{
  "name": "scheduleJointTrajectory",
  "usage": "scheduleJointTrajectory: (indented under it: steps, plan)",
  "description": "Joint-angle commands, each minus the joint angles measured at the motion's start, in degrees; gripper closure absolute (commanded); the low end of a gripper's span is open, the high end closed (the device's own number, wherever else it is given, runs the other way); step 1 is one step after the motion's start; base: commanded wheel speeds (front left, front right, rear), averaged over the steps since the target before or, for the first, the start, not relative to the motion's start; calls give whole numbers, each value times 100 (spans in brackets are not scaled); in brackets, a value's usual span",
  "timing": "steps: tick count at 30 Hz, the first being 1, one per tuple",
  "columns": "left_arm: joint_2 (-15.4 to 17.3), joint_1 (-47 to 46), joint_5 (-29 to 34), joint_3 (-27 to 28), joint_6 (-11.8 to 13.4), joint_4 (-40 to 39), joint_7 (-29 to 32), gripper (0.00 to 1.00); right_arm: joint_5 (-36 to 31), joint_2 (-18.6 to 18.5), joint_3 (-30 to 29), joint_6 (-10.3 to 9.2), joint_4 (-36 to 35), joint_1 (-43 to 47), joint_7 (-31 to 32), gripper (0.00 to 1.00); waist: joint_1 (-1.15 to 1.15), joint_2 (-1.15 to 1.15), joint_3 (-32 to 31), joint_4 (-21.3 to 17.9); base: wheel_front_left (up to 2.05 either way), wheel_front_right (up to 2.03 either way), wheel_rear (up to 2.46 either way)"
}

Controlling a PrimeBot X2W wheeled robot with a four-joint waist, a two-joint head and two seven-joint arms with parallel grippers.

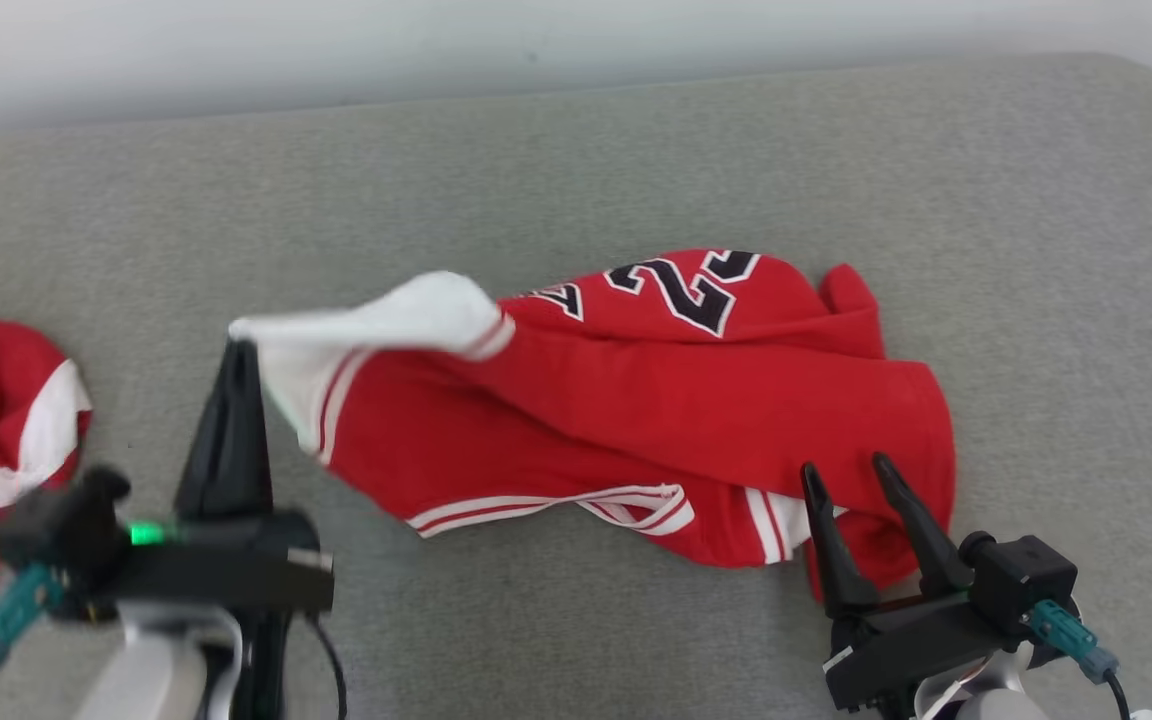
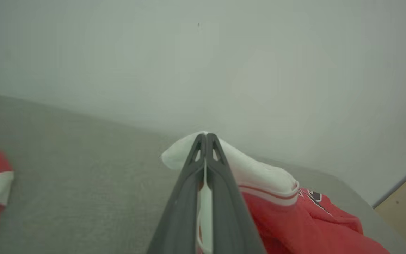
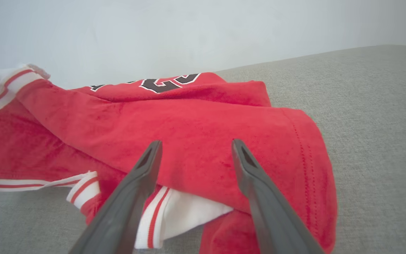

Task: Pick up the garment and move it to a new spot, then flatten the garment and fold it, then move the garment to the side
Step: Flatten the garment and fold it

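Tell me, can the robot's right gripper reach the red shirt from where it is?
Probably yes. The right gripper is open, right at the red shirt's near edge, and nothing sits between them. The left gripper, shut on the shirt's white part, is over on the other side.

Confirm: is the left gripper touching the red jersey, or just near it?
Touching. The left wrist view shows the left gripper shut on the red jersey, with the white edge pinched between the fingers.
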Motion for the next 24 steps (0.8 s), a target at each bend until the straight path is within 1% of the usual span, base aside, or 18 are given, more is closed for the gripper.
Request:
scheduleJointTrajectory:
  steps: [1,3,4,9,10,14,18,19,20,21,24]
  plan:
    - [-49,173,-39,45,-29,11,-17,100,-3,-8,17,-13,-45,16,25,0,1,0,31,126,0,0,0]
    - [-86,414,61,28,-39,126,-17,100,-23,-13,5,-13,-88,-20,50,0,1,0,58,164,0,0,0]
    - [-159,499,39,36,-78,179,-17,100,-32,-18,3,-13,-109,-27,72,0,1,0,65,175,0,0,0]
    - [-392,733,108,308,-184,566,-17,100,-9,-55,4,-13,-151,-30,104,0,1,0,49,197,0,0,0]
    - [-392,733,108,308,-184,566,-17,100,-9,-55,4,-13,-151,-30,104,0,1,0,49,197,0,0,0]
    - [-376,828,317,358,-146,999,-19,100,1,-65,29,-13,-129,-8,99,0,1,0,-14,160,0,0,0]
    - [-462,919,286,404,-81,1432,-16,100,-7,-36,-13,-13,-111,54,64,0,1,0,-103,138,0,0,0]
    - [-490,931,246,418,-50,1507,-9,65,3,-43,-21,-13,-103,73,57,0,1,0,-132,139,0,0,0]
    - [-493,959,222,415,-16,1605,72,11,11,-49,-35,-13,-92,82,49,0,1,0,-162,143,0,0,0]
    - [-465,979,221,397,19,1683,142,0,12,-50,-48,-13,-91,89,38,0,1,0,-189,147,0,0,0]
    - [-417,1073,190,392,190,1791,386,0,2,-34,-79,-13,-94,131,25,0,1,0,-282,173,0,0,0]
